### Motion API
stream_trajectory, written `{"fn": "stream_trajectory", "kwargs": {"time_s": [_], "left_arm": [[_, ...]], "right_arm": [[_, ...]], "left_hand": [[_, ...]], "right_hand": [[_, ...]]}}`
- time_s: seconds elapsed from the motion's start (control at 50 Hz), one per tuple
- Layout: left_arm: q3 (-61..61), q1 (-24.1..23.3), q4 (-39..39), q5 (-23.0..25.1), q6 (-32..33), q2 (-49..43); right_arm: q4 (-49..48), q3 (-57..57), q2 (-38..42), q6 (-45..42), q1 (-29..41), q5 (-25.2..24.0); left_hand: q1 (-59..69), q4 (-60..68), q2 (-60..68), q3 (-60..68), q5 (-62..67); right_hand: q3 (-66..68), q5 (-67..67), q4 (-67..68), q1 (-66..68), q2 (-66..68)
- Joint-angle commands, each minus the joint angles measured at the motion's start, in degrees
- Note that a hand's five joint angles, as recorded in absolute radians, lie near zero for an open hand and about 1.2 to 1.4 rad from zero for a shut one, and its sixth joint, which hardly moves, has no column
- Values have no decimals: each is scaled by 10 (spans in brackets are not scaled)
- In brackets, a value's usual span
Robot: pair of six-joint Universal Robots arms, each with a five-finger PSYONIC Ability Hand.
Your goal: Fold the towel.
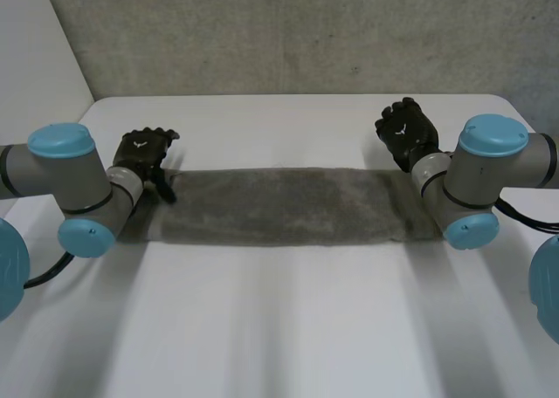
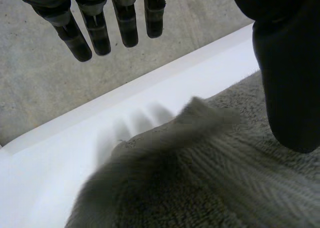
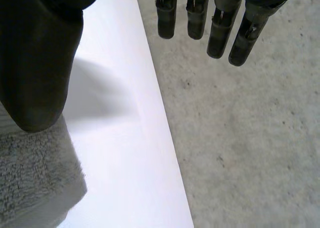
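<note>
The grey tubular left arm [image 1: 65, 178] and right arm [image 1: 489, 173], with round light-blue caps [image 1: 59, 140], end in a black left hand [image 1: 144, 154] and right hand [image 1: 409, 136], each white-marked behind its banded fingers [image 2: 97, 35].

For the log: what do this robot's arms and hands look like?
The left arm and right arm are grey with rounded joints and light-blue caps. The left hand and right hand are black, each with a small white mark on its back. Their fingers are slim and segmented, the thumb thick and round-tipped.

A white table [image 1: 288, 328] with a grey speckled wall [image 1: 288, 31] beyond its far edge
</note>
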Motion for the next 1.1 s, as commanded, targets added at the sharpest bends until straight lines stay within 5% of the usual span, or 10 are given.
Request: {"fn": "stream_trajectory", "kwargs": {"time_s": [0.02, 0.28, 0.52, 0.62, 0.66, 0.76, 1.1], "left_arm": [[-59, 2, -14, -1, -4, 72], [-291, 13, 17, 9, -4, 267], [-397, 3, 121, 9, -4, 309], [-397, 4, 123, 9, -4, 308], [-398, 3, 123, 9, -4, 307], [-405, 6, 124, 9, -4, 307], [-418, 8, 136, 9, -4, 309]], "right_arm": [[9, 45, -31, 21, 2, 33], [80, 305, -252, 142, -10, 37], [139, 359, -253, 146, -45, 32], [118, 354, -228, 146, -61, 30], [96, 346, -208, 146, -70, 31], [71, 341, -205, 145, -106, 29], [75, 315, -249, 130, -244, 10]], "left_hand": [[-50, -47, -50, -46, -131], [-52, -49, -51, -48, -133], [-52, -49, -51, -48, -133], [-52, -49, -51, -48, -133], [-52, -49, -51, -48, -133], [-52, -49, -51, -48, -133], [-52, -49, -51, -48, -133]], "right_hand": [[-34, -30, -41, -40, -38], [-34, -30, -41, -40, -38], [-27, -22, -33, -32, -31], [113, 118, 106, 107, 109], [391, 395, 384, 385, 386], [665, 670, 658, 660, 661], [666, 670, 659, 660, 662]]}}
